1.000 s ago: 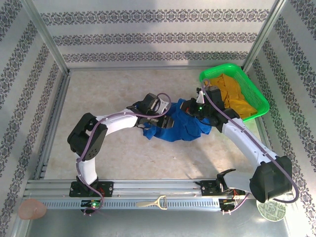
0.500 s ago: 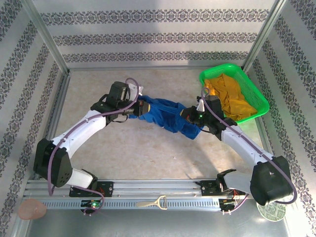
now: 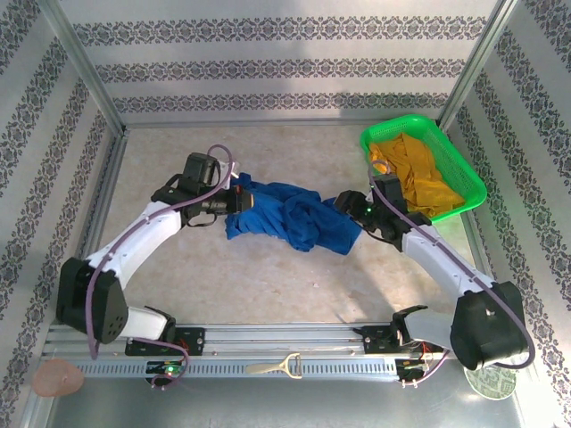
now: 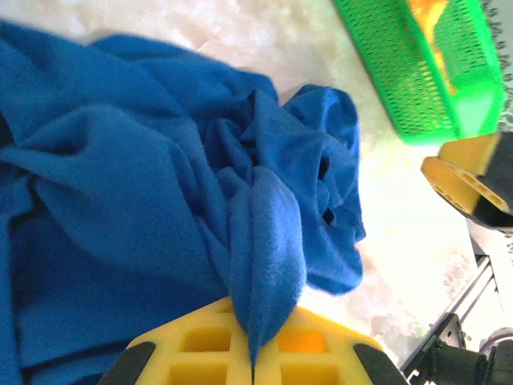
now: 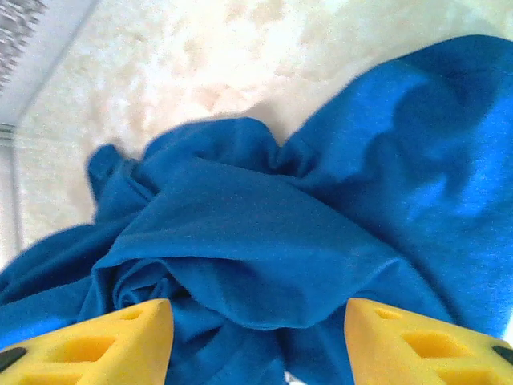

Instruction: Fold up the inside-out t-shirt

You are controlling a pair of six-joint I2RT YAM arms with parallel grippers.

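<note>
Left wrist: the left fingers (image 4: 192, 357) are clenched on a raised fold of the inside-out t-shirt (image 4: 136, 192), with a blue ridge of cloth pinched in the seam between the two yellow pads. The rest of the shirt lies bunched in deep creases on the pale desk (image 4: 401, 233); only plain blue shows, no print. The green basket (image 4: 417, 80) sits at upper right, apart from the cloth. Right wrist: the right fingers (image 5: 104, 341) are released and spread wide, one yellow tip at each lower corner. Crumpled blue cloth lies between and beyond them; cannot tell whether the tips touch it. Bare desk shows past the shirt's far edge. Top external: the shirt is a rumpled band around mid-desk, lying between the two arms. The left arm (image 3: 134, 241) reaches in from the left to the shirt's left end, and the right arm (image 3: 437, 259) comes in from the right to its right end. The basket stands at the far right of the desk, near the shirt's right end but not touching it, and holds a mustard-yellow garment (image 3: 424, 178)
</note>
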